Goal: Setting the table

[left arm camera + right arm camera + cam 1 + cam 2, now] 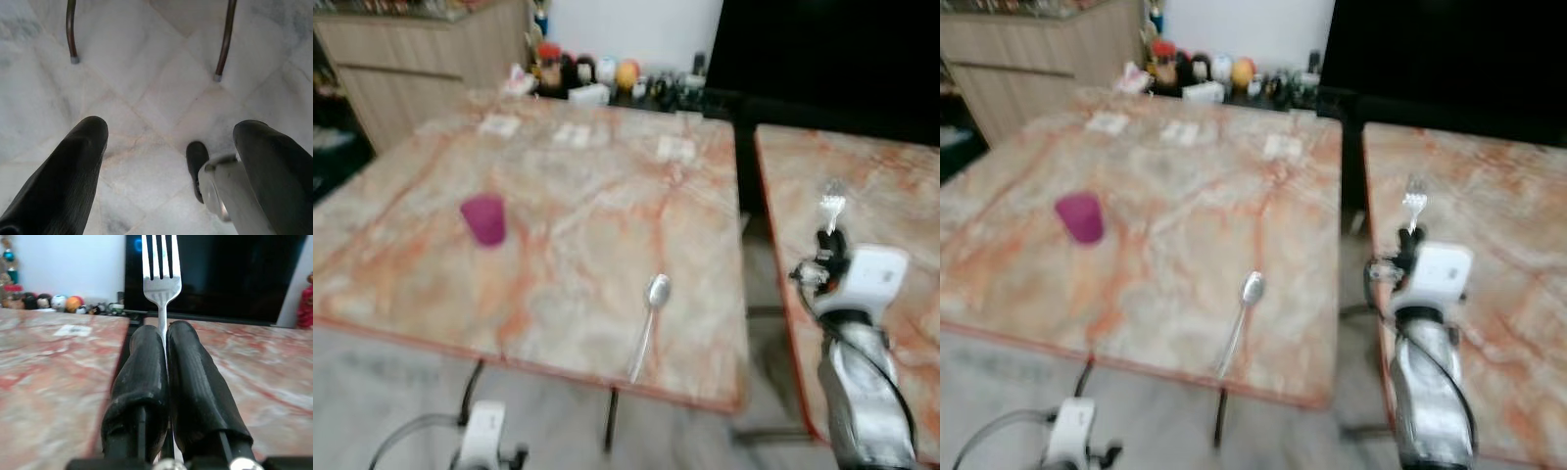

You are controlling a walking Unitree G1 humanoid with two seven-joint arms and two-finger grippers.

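My right gripper (165, 333) is shut on a silver fork (161, 269), tines pointing up and away. In the head views the fork (831, 208) rises above the right gripper (826, 240), over the right one of two marble tables. A silver spoon (649, 323) lies near the front edge of the left table (558, 196), and a magenta cup (485, 218) stands upright on that table's left part. My left gripper (171, 142) hangs low over the floor, fingers spread open with nothing between them.
A second marble table (862, 186) stands to the right across a narrow gap. Small figurines and bottles (597, 73) line the far edge by the wall. Paper cards (675, 149) lie at the far side. A wooden cabinet (411, 59) stands at back left. Table legs (225, 44) rise from the tiled floor.
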